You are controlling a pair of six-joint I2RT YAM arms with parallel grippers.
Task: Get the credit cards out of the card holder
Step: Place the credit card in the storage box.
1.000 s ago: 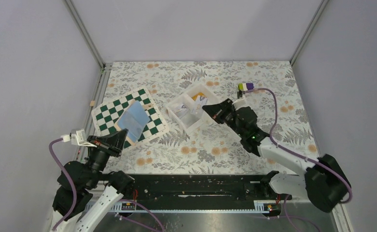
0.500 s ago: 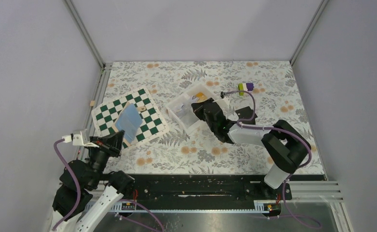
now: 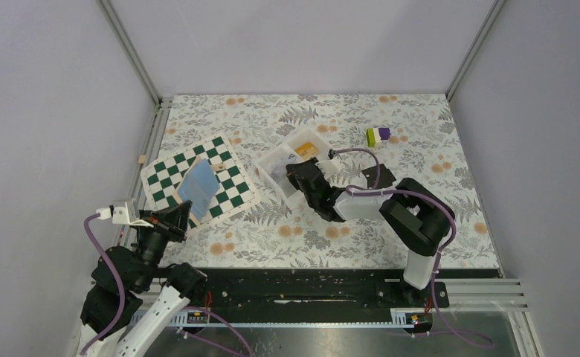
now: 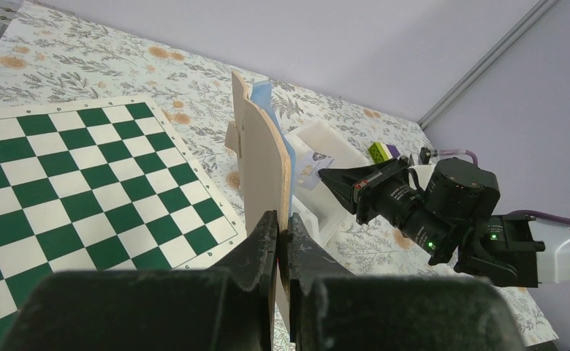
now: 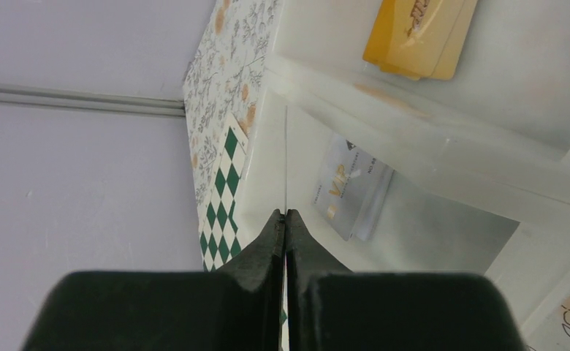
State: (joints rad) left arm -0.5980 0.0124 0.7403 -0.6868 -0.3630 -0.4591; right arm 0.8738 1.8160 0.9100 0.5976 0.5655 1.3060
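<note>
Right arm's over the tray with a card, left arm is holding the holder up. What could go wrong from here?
1. The right tool pinches the card edge-on by its tip, close to the wall of the white tray. Released here, it might land outside.
2. The left tool grips the upright card holder by its lower edge only, so it could tip or slip onto the chequered board.

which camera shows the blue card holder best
Top external: the card holder shows its blue face, over the chequered board. Left wrist sees it nearly edge-on, tan back, clamped in the left end effector. Right wrist misses it, showing the right end effector pinching a credit card.
</note>
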